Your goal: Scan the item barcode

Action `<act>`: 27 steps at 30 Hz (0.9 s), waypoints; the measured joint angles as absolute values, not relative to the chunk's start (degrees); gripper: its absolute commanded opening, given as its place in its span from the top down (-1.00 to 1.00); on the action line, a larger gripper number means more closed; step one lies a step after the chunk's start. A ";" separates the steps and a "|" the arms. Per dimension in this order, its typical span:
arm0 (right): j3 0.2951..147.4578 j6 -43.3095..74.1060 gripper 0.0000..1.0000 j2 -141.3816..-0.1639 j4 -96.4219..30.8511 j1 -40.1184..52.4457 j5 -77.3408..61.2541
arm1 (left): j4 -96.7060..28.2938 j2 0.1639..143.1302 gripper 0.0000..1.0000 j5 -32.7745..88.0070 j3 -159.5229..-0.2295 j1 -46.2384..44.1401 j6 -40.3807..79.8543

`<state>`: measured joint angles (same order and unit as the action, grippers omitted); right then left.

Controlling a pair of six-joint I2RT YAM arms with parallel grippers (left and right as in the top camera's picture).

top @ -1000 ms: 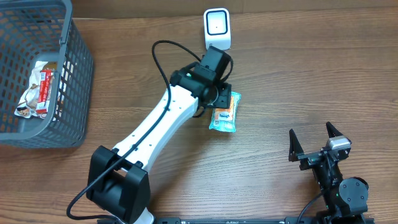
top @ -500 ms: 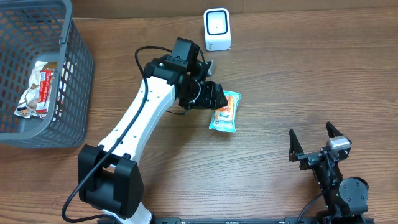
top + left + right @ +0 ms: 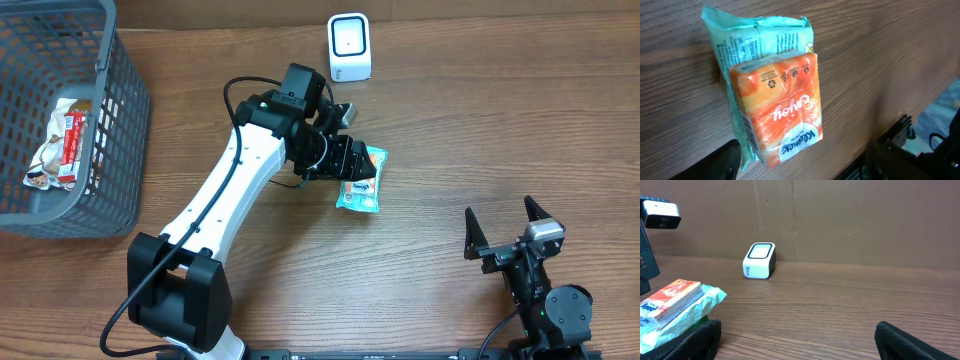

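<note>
The tissue pack [image 3: 361, 182] is lying flat on the wooden table [image 3: 480, 120], at 6 o'clock from the white barcode scanner [image 3: 349, 46] and well apart from it. In the left wrist view it is showing as 2 pocket packs bundled together, an orange one on top of a teal one, under thin glossy film.

I judge it to be light and soft: it is likely giving under pressure, and the film is probably slippery, so a hard pinch may crush it and a weak one may let it slide. The 2 long side edges are looking like the best place to take hold, leaving the broad faces free for the scanner. No barcode is showing on the upper face; it may be sitting underneath or on the teal back.

The left gripper [image 3: 348, 165] is hovering at the pack's 10 o'clock end with its jaws spread wide. 1 finger is sitting just beside a corner, the other is well apart, and nothing is being held. The right gripper [image 3: 505, 228] is resting at 4 o'clock from the pack, far off, jaws fully apart and empty.

Open table is lying all around the pack, with a free lane toward 3 o'clock. The grey basket [image 3: 128, 120] is sitting far out at 9 o'clock, so it is not crowding any lift.
</note>
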<state>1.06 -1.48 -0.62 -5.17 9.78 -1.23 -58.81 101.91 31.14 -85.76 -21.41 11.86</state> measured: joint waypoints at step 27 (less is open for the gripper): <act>1.06 -1.48 -1.00 -0.62 -5.15 9.78 -1.26 | -58.08 101.91 0.40 17.96 -85.76 -23.51 14.44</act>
<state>1.06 -1.48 -0.62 -5.15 9.78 -1.26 -58.08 101.91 17.96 -85.76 -23.51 14.44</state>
